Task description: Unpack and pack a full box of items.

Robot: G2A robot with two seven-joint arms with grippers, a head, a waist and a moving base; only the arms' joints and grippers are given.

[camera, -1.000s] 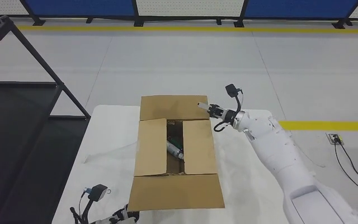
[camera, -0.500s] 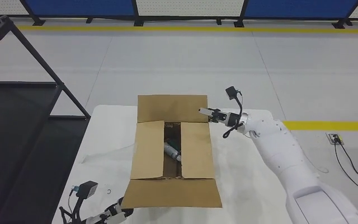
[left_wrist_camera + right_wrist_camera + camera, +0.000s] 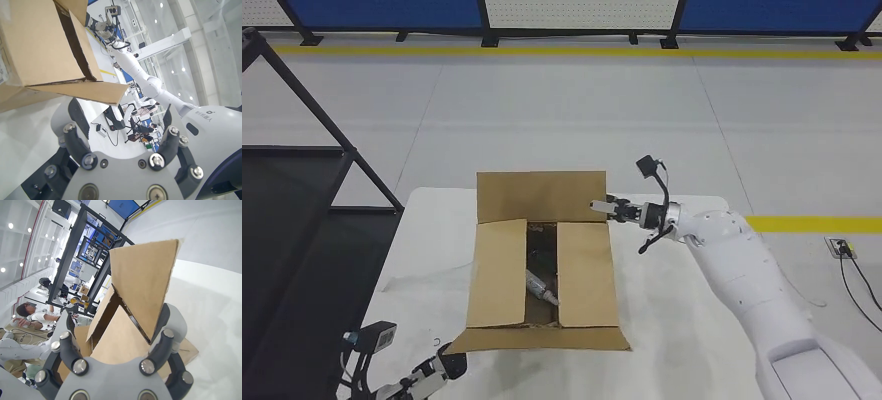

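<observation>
A brown cardboard box (image 3: 587, 275) stands mid-table on the white table (image 3: 682, 320). Its far flap (image 3: 542, 190) and near flap (image 3: 542, 338) lie outward, and the two side flaps are nearly closed. Through the gap between them I see a pale tube (image 3: 542, 288) among dark items. My right gripper (image 3: 600, 207) is open at the box's far right corner, with the flap edge (image 3: 143, 285) between its fingers (image 3: 170, 321). My left gripper (image 3: 450, 361) is open just off the near left corner, the near flap's tip (image 3: 117, 94) close above its fingers (image 3: 77, 113).
A black metal frame (image 3: 312, 120) stands off the table's left side. Bare table lies to the right of the box and along its left. In the left wrist view the other arm (image 3: 132, 64) rises behind the box.
The box has shifted left and turned slightly. The right gripper followed its far right corner leftward. The left gripper rose and moved left and slightly toward the far side.
</observation>
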